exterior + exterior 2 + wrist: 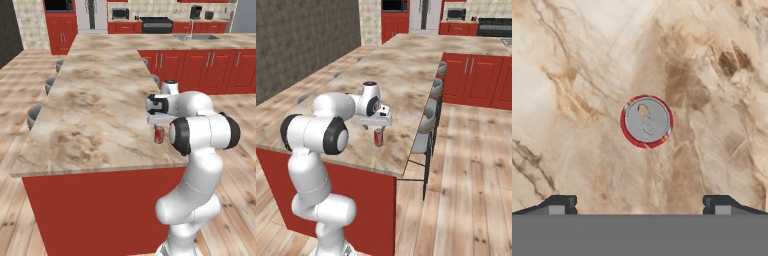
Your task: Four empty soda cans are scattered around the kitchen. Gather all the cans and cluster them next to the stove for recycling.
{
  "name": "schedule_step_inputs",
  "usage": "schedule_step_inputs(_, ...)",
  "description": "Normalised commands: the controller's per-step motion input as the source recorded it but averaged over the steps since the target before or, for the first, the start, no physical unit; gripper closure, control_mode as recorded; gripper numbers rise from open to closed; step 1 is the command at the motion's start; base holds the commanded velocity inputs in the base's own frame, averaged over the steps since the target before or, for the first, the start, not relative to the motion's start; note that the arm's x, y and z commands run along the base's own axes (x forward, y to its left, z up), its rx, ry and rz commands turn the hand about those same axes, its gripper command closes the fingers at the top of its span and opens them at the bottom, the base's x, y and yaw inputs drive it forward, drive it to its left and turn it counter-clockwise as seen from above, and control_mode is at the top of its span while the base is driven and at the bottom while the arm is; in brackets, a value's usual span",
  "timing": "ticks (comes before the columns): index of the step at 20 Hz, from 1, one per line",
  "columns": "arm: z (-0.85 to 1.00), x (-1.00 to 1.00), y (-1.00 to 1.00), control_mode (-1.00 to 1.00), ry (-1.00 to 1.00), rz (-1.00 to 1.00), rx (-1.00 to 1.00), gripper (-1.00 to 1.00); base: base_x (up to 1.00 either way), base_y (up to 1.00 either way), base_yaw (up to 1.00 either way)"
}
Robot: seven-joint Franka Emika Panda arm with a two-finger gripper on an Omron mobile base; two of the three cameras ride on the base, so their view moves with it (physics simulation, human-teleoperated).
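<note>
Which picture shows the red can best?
The hand view: the red can sits in the middle, seen straight down onto its silver top, on the counter. The right base view shows its side, small; in the left base view it shows whole, just beside the arm.

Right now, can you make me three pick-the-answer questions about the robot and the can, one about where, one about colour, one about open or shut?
1. Where is the soda can standing?
A. on the marble counter
B. on the floor
C. in the sink

2. What colour are the can's sides?
A. green
B. red
C. yellow

3. How are the gripper jaws?
A. shut on the can
B. shut on nothing
C. wide open above the can

Answers:
1. A, both base views show it upright on the counter near the edge.
2. B, a red body shows under its silver top.
3. C, the hand view shows the fingertips far apart with the can between and beyond them, untouched.
</note>
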Motion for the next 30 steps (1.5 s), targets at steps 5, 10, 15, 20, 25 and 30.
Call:
schedule_step_inputs(5,-0.09,0.10,-0.02,-1.00,0.02,0.00,0.00,-1.00,0.00,0.00,0.00)
schedule_step_inputs(10,-0.05,0.11,-0.05,-1.00,0.03,0.00,0.00,-1.00,0.00,0.00,0.00)
schedule_step_inputs(15,-0.06,0.14,-0.03,-1.00,0.03,0.00,0.00,-1.00,0.00,0.00,0.00)
schedule_step_inputs(20,-0.07,0.15,0.00,-1.00,0.03,0.00,0.00,-1.00,0.00,0.00,0.00)
schedule_step_inputs(25,-0.05,0.14,-0.01,-1.00,0.04,0.00,0.00,-1.00,0.00,0.00,0.00)
schedule_step_inputs(30,-0.05,0.14,-0.03,-1.00,0.04,0.00,0.00,-1.00,0.00,0.00,0.00)
